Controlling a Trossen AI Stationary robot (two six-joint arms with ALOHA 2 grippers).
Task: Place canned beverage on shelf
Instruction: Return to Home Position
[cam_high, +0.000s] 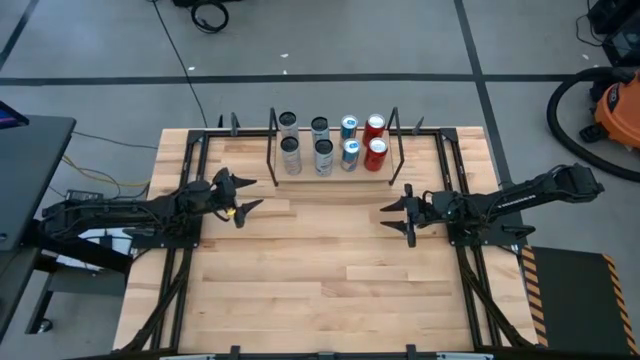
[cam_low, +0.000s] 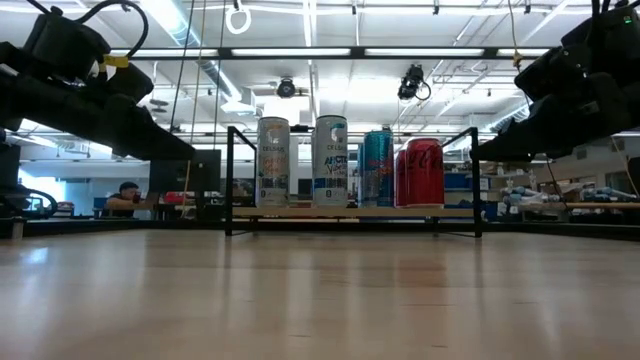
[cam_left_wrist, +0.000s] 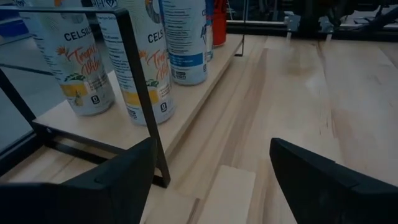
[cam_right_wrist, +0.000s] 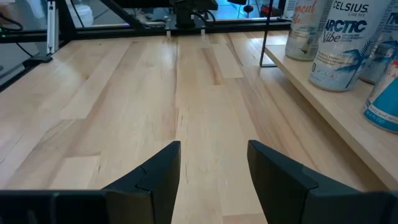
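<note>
The shelf (cam_high: 334, 173) stands at the table's far edge, a light wood board (cam_low: 350, 212) between black end frames. Several cans stand upright on it in two rows: white-and-silver ones (cam_high: 291, 155) at the left, blue ones (cam_high: 350, 152), and red ones (cam_high: 376, 153) at the right. My left gripper (cam_high: 252, 194) hovers open over the table, near the shelf's left end frame (cam_left_wrist: 134, 81), with nothing between its fingers (cam_left_wrist: 211, 155). My right gripper (cam_high: 386, 215) stands open over bare table, on the near side of the shelf's right end, and holds nothing (cam_right_wrist: 214, 149).
Black rails (cam_high: 185, 250) run along both sides of the table under the arms. Bare wood table (cam_high: 320, 270) lies between the grippers and toward the near edge. An orange vacuum (cam_high: 610, 105) stands on the floor at the far right. A person (cam_low: 127, 197) sits in the room behind.
</note>
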